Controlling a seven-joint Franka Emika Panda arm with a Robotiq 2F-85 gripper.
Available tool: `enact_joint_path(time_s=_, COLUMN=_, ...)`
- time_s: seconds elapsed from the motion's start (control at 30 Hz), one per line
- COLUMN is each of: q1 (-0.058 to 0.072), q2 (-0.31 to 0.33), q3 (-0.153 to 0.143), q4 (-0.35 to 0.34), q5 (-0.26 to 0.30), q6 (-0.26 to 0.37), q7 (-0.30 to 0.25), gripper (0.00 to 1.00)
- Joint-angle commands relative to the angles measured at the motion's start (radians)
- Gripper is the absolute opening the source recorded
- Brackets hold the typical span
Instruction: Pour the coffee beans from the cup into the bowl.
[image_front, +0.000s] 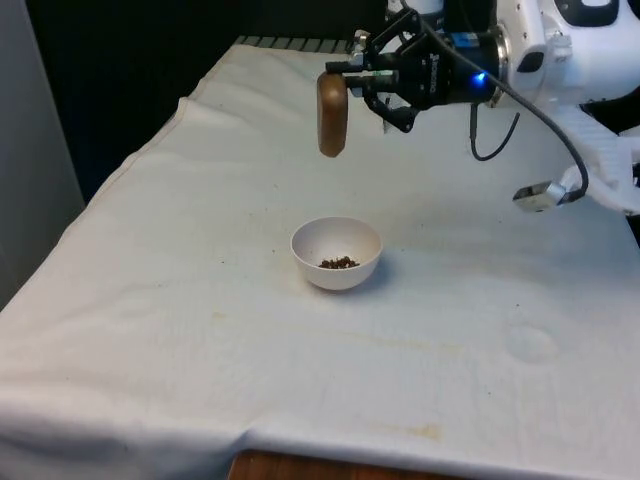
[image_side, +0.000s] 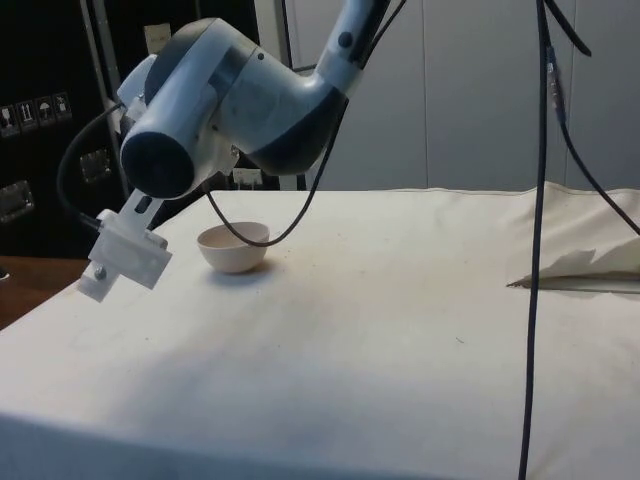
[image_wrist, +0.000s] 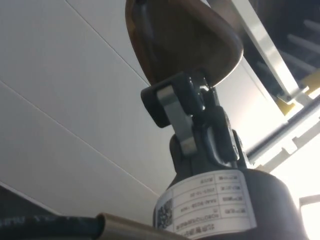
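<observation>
A brown cup (image_front: 332, 113) hangs tipped well over in the tool (image_front: 352, 83), whose two fingers are clamped on its rim, above the white-clothed worktop (image_front: 180, 330). The white bowl (image_front: 337, 252) sits on the cloth below the tool and a little nearer the front camera, and a small heap of coffee beans (image_front: 339, 263) already lies in its bottom. In the wrist view the cup (image_wrist: 182, 40) is seen pinched between the fingers (image_wrist: 172, 107), its body reaching out beyond them. In the side view the bowl (image_side: 234, 247) stands just beyond the arm's bulk, which hides the cup.

The pour looks largely done, though whether any beans remain inside the cup cannot be told. The hazard from here is stray beans: the cup hangs high and seems set slightly to the far side of the bowl, so anything still falling could strike the rim or bounce onto the cloth. A pinch on the rim alone also leaves the tipped cup free to swivel or slip if the wrist turns back sharply, which could drop it on the bowl.
</observation>
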Motion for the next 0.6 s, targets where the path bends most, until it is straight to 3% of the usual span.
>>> enact_joint_path(time_s=0.0, q1=0.001, q2=0.003, q3=0.003, q4=0.003, q5=-0.003, q6=-0.007, q7=0.0, gripper=0.0)
enact_joint_path(time_s=0.03, q1=0.009, q2=0.013, q3=0.002, q4=0.013, q5=-0.01, q6=-0.026, q7=-0.002, gripper=0.0)
enact_joint_path(time_s=0.2, q1=0.009, q2=0.033, q3=0.02, q4=0.025, q5=-0.036, q6=-0.069, q7=0.003, gripper=0.0)
enact_joint_path(time_s=0.23, q1=0.002, q2=0.026, q3=0.023, q4=0.018, q5=-0.035, q6=-0.06, q7=0.002, gripper=0.0)
enact_joint_path(time_s=0.27, q1=0.009, q2=0.036, q3=0.023, q4=0.027, q5=-0.04, q6=-0.075, q7=0.005, gripper=0.0)
enact_joint_path(time_s=0.5, q1=0.01, q2=0.06, q3=0.047, q4=0.034, q5=-0.067, q6=-0.121, q7=0.041, gripper=0.0)
enact_joint_path(time_s=0.53, q1=0.005, q2=0.054, q3=0.047, q4=0.03, q5=-0.063, q6=-0.112, q7=0.036, gripper=0.0)
enact_joint_path(time_s=0.57, q1=0.01, q2=0.06, q3=0.047, q4=0.034, q5=-0.067, q6=-0.121, q7=0.041, gripper=0.0)
